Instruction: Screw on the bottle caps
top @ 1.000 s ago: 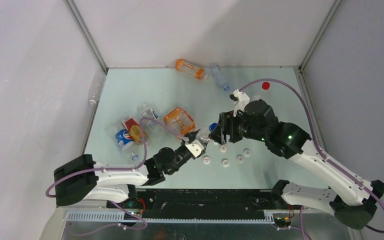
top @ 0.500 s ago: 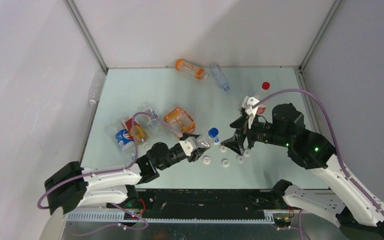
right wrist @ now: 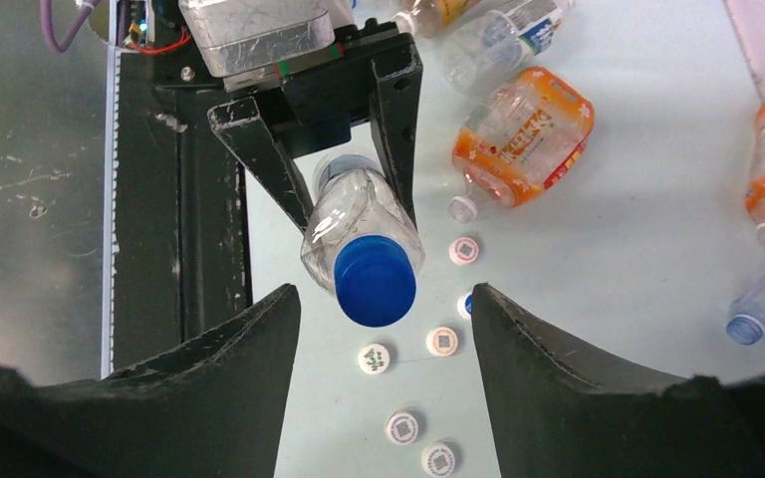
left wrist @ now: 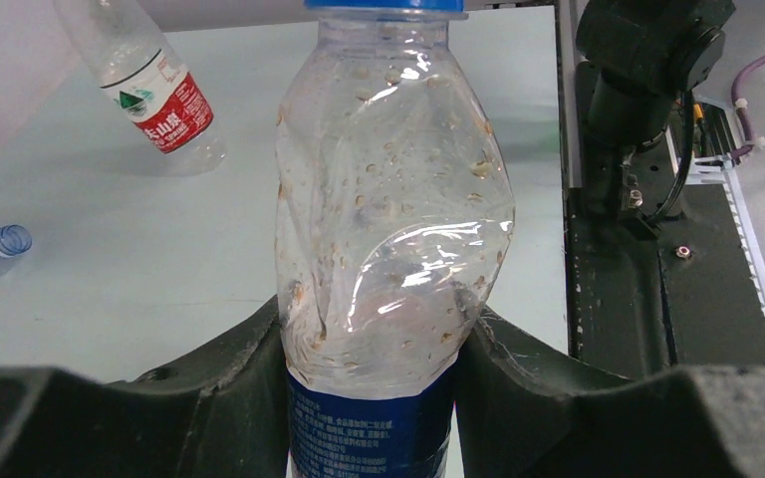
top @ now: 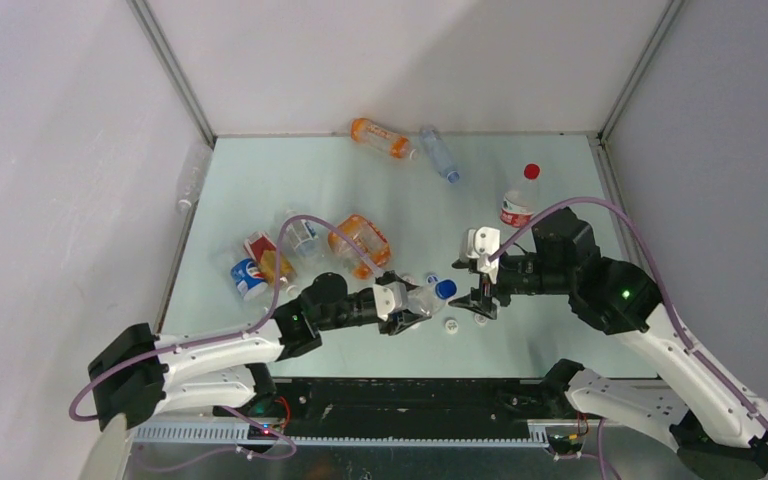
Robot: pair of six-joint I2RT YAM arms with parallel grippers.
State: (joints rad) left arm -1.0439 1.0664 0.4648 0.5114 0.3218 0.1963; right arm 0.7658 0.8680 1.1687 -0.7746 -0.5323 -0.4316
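My left gripper [top: 410, 301] is shut on a clear crumpled bottle [left wrist: 390, 199] with a dark blue label, held off the table with its neck pointing right. A blue cap [right wrist: 376, 282] sits on the bottle's mouth; it also shows in the top view [top: 446, 289]. My right gripper [top: 476, 291] is open and faces that cap, its jaws either side of it without touching, as the right wrist view [right wrist: 383, 299] shows. Several white caps [right wrist: 376, 358] lie on the table under the two grippers.
A red-capped bottle [top: 517, 204] stands upright at the right. Orange [top: 358, 240], Pepsi [top: 248, 278] and clear bottles lie in a cluster at the left. An orange bottle [top: 380, 137] and a clear one [top: 440, 153] lie at the back.
My left gripper has carried the bottle toward the near edge of the table. My right gripper has swung away from the standing red-capped bottle and turned to face the blue cap.
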